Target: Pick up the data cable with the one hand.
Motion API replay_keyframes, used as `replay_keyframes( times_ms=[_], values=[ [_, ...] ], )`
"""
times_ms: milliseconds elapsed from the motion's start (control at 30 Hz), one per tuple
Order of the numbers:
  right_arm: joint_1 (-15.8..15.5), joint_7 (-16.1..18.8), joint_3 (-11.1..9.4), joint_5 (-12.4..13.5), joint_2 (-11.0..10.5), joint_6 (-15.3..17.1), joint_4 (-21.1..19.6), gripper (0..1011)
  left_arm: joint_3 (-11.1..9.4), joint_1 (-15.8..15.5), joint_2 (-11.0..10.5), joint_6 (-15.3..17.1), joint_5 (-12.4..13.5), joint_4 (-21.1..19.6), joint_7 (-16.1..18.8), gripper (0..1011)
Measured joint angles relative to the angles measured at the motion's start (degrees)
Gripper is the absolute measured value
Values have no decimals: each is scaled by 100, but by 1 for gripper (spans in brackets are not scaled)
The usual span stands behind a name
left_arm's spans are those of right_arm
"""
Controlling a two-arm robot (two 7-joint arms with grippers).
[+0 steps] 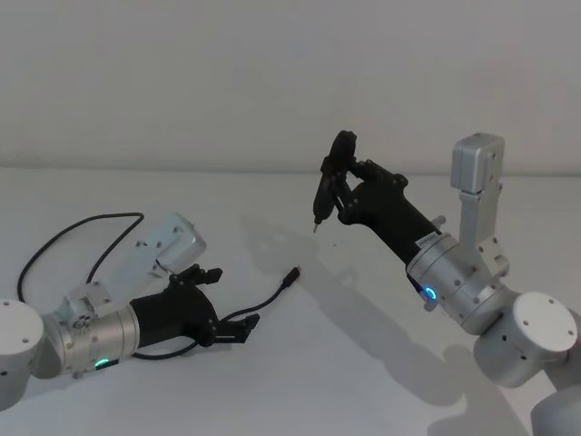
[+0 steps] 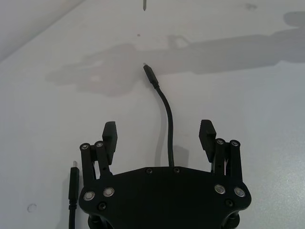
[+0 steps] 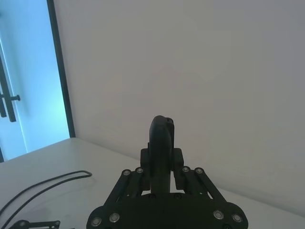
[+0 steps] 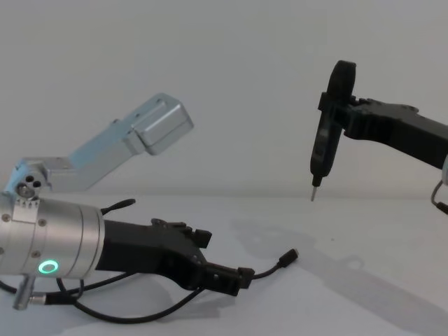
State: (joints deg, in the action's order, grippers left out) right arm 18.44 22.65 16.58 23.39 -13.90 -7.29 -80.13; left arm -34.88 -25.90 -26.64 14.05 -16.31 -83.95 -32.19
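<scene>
The data cable [image 1: 275, 292] is a thin black cord lying on the white table, its small dark plug [image 1: 292, 274] pointing to the far right. My left gripper [image 1: 229, 300], the black blocky hand on a silver cylinder with a green ring, sits low over the table and is open. In the left wrist view the data cable [image 2: 169, 124] runs between the spread fingers [image 2: 110, 132] without touching them, and the plug [image 2: 148, 72] lies beyond them. From the chest, the left gripper [image 4: 222, 257] hovers just above the data cable [image 4: 269, 269].
My right gripper [image 1: 340, 177] is raised at the right, shut on a slim black tool [image 4: 326, 140] with a pin tip pointing down. The cord loops back at the far left [image 1: 82, 232]. A second wire end with a silver plug [image 2: 73, 179] lies beside the left gripper.
</scene>
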Motion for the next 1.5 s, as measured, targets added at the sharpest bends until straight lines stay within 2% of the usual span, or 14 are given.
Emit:
replay_keyframes(
  times_ms=[733,867,1000,1100,1267,1333,1367,1467,1500],
  values=[
    [53,74,82,155,-16,-40,113,275,-46,-37,65,235,162,109,-17,1001],
    [53,74,87,157,-19,-62,129,275,-49,-40,72,259,171,119,-30,946],
    [53,74,90,157,-20,-68,145,275,-51,-42,77,275,176,125,-37,816],
    [57,73,92,151,-22,-73,168,275,-54,-44,81,285,181,129,-41,764],
    [78,72,100,126,-23,-80,225,275,-54,-45,84,296,185,132,-47,587],
    [94,73,104,103,-22,-83,263,274,-54,-46,85,299,186,133,-48,547],
    [103,74,106,97,-21,-83,284,275,-54,-46,85,301,187,134,-49,486],
    [134,88,116,76,-13,-88,349,275,-55,-46,86,304,188,136,-51,427],
    [144,91,121,71,-10,-90,369,275,-54,-46,87,306,189,137,-52,369]
  ],
)
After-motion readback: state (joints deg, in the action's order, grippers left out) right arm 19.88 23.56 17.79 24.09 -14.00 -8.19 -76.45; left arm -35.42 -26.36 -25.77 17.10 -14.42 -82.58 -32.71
